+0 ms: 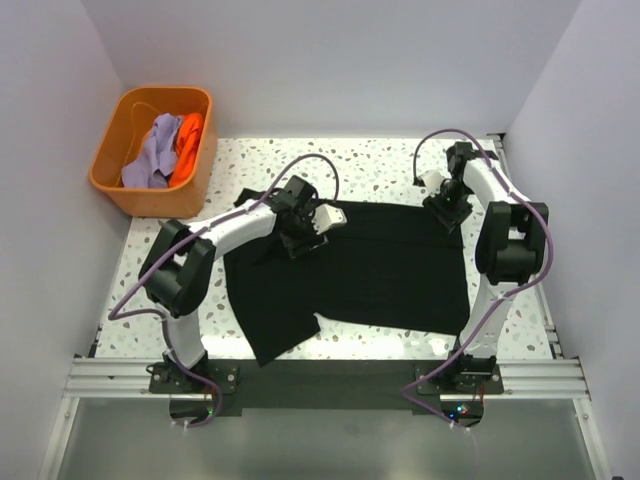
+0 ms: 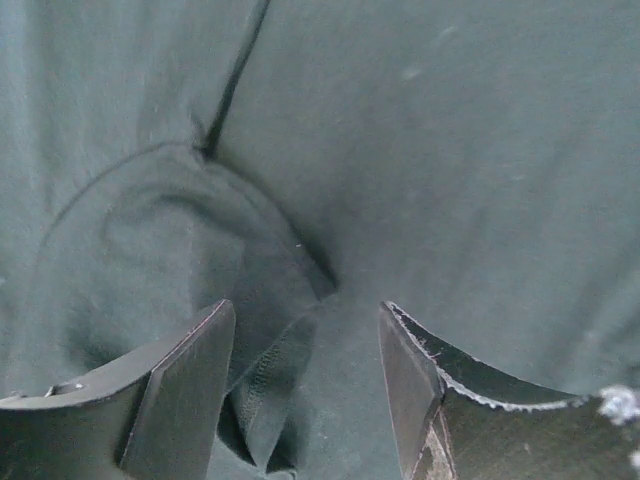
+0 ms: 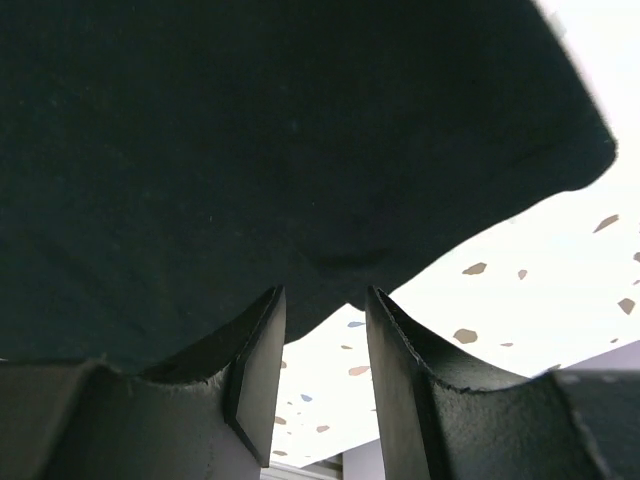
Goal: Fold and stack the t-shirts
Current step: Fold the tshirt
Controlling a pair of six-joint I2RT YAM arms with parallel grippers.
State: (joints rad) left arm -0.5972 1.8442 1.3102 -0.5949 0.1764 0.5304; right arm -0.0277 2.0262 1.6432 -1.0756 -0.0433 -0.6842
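A large black t-shirt (image 1: 370, 265) lies spread on the speckled table, one part hanging toward the front left. My left gripper (image 1: 303, 238) sits over its far left part; in the left wrist view (image 2: 308, 330) the jaws are open around a bunched fold with a hem (image 2: 262, 385). My right gripper (image 1: 447, 215) sits at the shirt's far right corner; in the right wrist view (image 3: 325, 300) the jaws are open at the cloth's edge (image 3: 340, 265), holding nothing. A lavender shirt (image 1: 152, 150) and an orange shirt (image 1: 188, 140) lie in the tub.
An orange plastic tub (image 1: 128, 195) stands at the far left corner. Bare speckled tabletop (image 1: 380, 165) shows beyond the shirt. White walls close in on the left, back and right. A metal rail (image 1: 330, 375) runs along the near edge.
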